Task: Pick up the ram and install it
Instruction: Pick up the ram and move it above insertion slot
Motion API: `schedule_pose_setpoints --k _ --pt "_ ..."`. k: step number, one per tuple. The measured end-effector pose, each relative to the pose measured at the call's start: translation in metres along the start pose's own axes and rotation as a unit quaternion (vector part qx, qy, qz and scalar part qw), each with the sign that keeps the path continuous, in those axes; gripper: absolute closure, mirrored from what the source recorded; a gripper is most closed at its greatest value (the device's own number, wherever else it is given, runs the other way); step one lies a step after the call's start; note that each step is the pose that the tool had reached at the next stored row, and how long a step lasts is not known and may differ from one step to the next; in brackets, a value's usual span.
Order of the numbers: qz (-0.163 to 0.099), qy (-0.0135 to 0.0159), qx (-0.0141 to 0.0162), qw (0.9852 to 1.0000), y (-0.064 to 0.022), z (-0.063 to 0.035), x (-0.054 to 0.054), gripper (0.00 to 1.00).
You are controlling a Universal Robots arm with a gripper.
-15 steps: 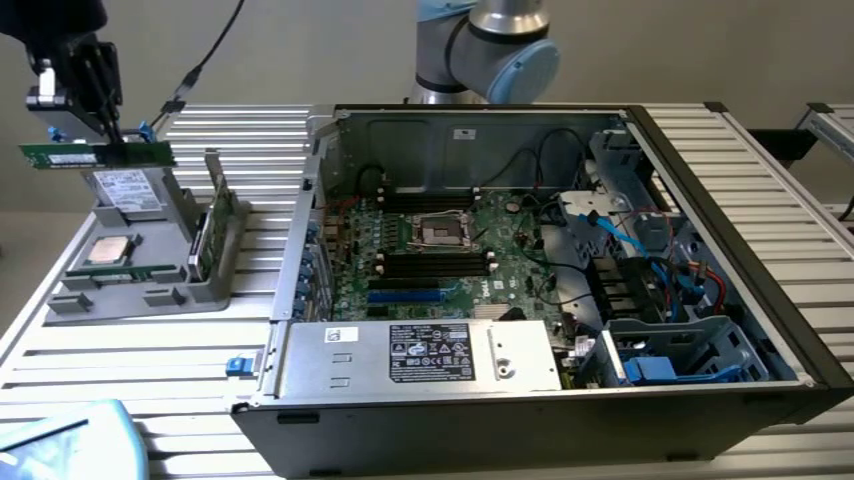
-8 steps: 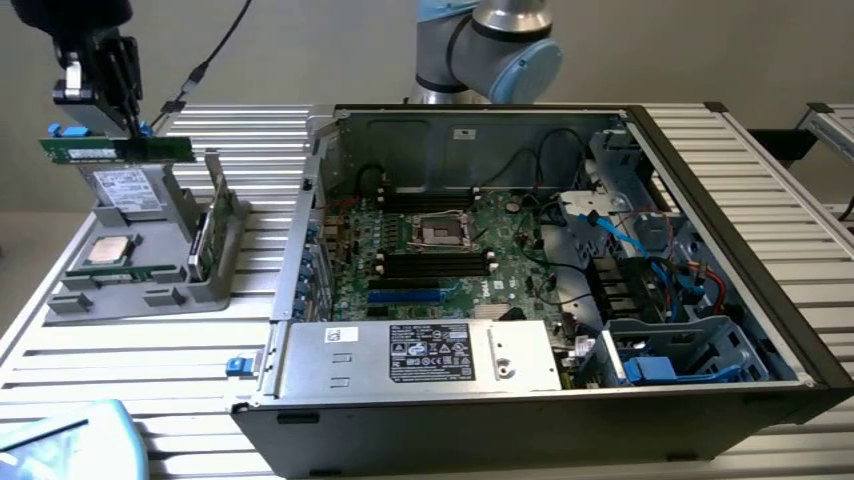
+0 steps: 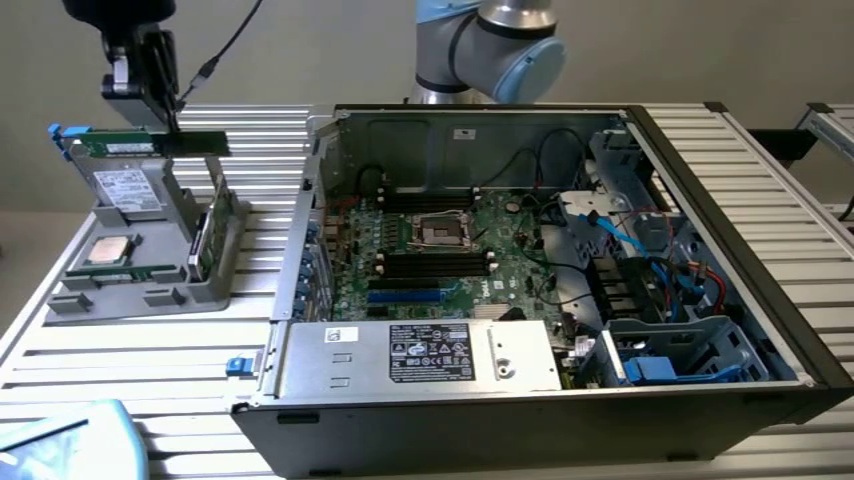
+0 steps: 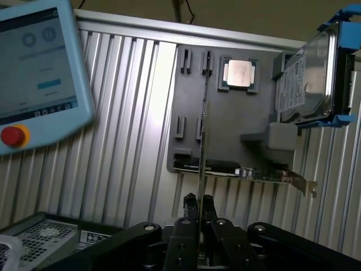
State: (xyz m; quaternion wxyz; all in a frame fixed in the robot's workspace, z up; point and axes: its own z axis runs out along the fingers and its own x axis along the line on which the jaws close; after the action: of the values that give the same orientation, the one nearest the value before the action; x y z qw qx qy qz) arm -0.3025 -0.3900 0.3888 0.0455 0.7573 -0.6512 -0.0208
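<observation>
Pinches the ram [image 3: 198,147] at the claw [image 4: 199,203] fingertips (stick edge-on in the wrist view). Directly beneath the claw: grey holder [image 3: 80,300] with processor chip [image 3: 110,250]. Farther off, toward the exterior view's right: open computer case [image 3: 400,135].

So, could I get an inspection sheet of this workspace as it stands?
Surface: ribbed metal table.
Job's things: ram gripped over the grey holder; open computer case beside it, motherboard exposed.
Clutter: processor, hard drive and a card on the holder.
Gripper: shut on the ram.
Cables: wires inside the case; black cable near the gripper.
Surroundings: touch-screen pendant with a red button.
</observation>
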Motion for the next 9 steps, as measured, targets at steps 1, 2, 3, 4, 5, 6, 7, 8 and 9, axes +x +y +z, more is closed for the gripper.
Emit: schedule_pose_setpoints --k 1,2,3,4,5,6,7,8,9 --pt "0.000 -0.0022 0.0003 1.0000 -0.0045 -0.0009 0.001 0.86" --pt "0.000 -0.0043 0.0006 1.0000 -0.0088 -0.0017 0.001 0.86" --pt "-0.001 -0.0065 0.0010 1.0000 -0.0134 -0.0026 0.002 0.86" --pt "-0.001 -0.0086 0.0013 1.0000 -0.0179 -0.0035 0.003 0.86" --pt "-0.001 -0.0104 0.0016 0.9999 -0.0221 -0.0043 0.003 0.86" --pt "-0.001 -0.0123 0.0019 0.9999 -0.0267 -0.0052 0.004 0.86" --pt "-0.001 -0.0141 0.0022 0.9999 -0.0310 -0.0060 0.005 0.86" --pt "-0.001 -0.0157 0.0024 0.9999 -0.0355 -0.0069 0.006 0.86" --pt "-0.002 -0.0172 0.0026 0.9998 -0.0398 -0.0078 0.006 0.86"
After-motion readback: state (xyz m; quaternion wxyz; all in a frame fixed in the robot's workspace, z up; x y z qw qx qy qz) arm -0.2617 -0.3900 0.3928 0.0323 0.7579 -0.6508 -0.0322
